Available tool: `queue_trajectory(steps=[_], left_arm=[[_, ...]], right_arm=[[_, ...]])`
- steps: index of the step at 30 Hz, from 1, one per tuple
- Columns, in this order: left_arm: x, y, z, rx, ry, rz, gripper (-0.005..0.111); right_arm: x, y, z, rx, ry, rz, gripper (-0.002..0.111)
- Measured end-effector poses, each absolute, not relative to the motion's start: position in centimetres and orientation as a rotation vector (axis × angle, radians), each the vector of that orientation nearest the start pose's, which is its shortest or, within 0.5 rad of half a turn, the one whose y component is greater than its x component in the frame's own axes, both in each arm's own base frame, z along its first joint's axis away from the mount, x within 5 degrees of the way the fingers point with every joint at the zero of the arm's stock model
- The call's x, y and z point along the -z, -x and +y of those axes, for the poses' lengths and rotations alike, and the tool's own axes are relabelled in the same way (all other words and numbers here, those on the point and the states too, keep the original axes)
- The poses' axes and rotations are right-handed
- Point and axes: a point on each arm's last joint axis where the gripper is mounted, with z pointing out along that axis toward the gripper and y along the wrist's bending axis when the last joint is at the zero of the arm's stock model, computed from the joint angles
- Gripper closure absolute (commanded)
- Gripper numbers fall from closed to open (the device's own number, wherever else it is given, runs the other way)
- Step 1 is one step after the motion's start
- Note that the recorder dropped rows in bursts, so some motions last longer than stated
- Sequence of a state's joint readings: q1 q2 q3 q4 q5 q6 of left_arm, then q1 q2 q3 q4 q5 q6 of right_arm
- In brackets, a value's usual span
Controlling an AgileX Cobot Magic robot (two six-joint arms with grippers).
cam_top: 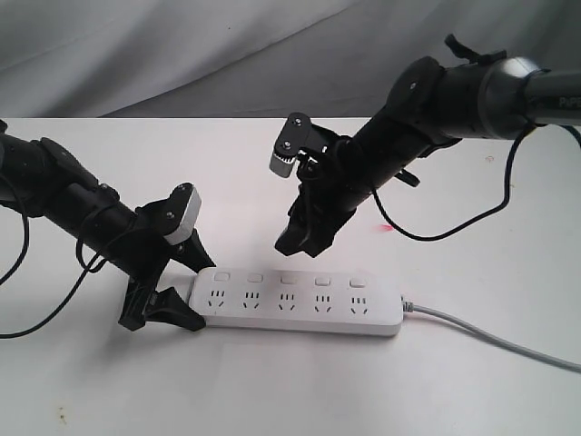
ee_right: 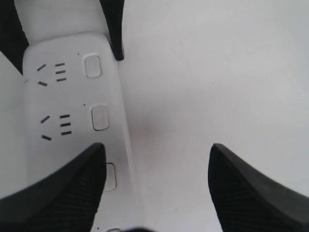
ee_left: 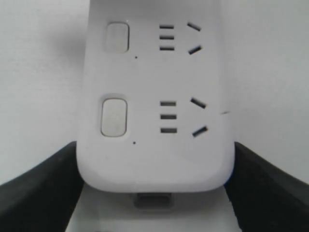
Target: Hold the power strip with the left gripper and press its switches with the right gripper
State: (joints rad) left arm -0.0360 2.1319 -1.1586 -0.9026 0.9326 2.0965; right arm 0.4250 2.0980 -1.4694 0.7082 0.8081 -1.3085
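The power strip point(cam_top: 300, 304) is lying flat on the white worktop point(cam_top: 454, 391), running left to right near the middle, with its grey cord point(cam_top: 490, 336) trailing off to the right; the left tool point(cam_top: 198, 292) is straddling the strip's left end, one black jaw on the far edge and one on the near edge; in the left wrist view the left tool point(ee_left: 155, 145) is showing both jaws lying against the strip's two long sides, so it appears to be pinching the strip.

The right tool point(cam_top: 301, 247) is hanging just above the far edge of the strip, clear of it, with its jaws spread; the right wrist view is looking down between them, with one finger over the row of switches point(cam_top: 290, 279) and the other over bare worktop.

The holding step looks done and the pressing step is in hand but not yet begun. The next move is calling for the right tool to bring one fingertip squarely over a single switch and push straight down.

No brand or label is showing on the strip; pale letters on the right arm's tube are cut off at the frame edge and unreadable.
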Motion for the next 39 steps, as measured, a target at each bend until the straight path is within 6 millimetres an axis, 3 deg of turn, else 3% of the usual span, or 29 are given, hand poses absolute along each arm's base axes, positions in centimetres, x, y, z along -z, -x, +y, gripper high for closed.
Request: queue_trajectory(steps=[8,18,26,33,36,39], left_arm=[[-9.1,-35.5,-7.0,0.715,-1.766,1.930,0.060],[-9.1,-35.5,-7.0,0.715,-1.766,1.930,0.060],[-9.1,-35.5,-7.0,0.715,-1.766,1.930,0.060],[-9.1,-35.5,-7.0,0.714,-1.768,1.927,0.060],[-9.1,-35.5,-7.0,0.714,-1.768,1.927,0.060],[-9.1,-35.5,-7.0,0.714,-1.768,1.927,0.060]], right_arm=[[-14.2,-37.4,21.7,-0.610,1.602,2.173,0.051],[-14.2,-37.3,21.8,-0.626,1.602,2.176,0.051],[-15.8,-37.2,21.7,-0.606,1.594,2.142,0.051],[-11.5,-36.9,21.7,-0.700,1.520,2.279,0.053],[-12.1,-36.9,21.6,-0.676,1.527,2.279,0.053],[-14.0,-36.9,21.3,-0.605,1.562,2.230,0.053]])
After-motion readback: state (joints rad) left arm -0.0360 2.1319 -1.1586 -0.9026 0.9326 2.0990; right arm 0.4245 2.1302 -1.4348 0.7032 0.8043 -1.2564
